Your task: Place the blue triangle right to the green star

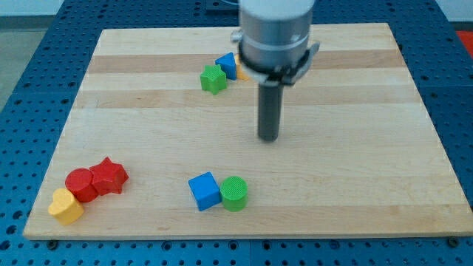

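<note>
The green star (213, 79) lies near the view's top centre of the wooden board (148, 125). The blue triangle (227, 65) touches it on its upper right. A sliver of yellow shows beside the blue triangle under the arm. My tip (268, 138) is on the board below and to the right of both blocks, apart from them.
A blue cube (204, 191) and a green cylinder (234, 193) touch near the view's bottom centre. A red cylinder (80, 184), a red star (109, 176) and a yellow heart (66, 206) cluster at the bottom left.
</note>
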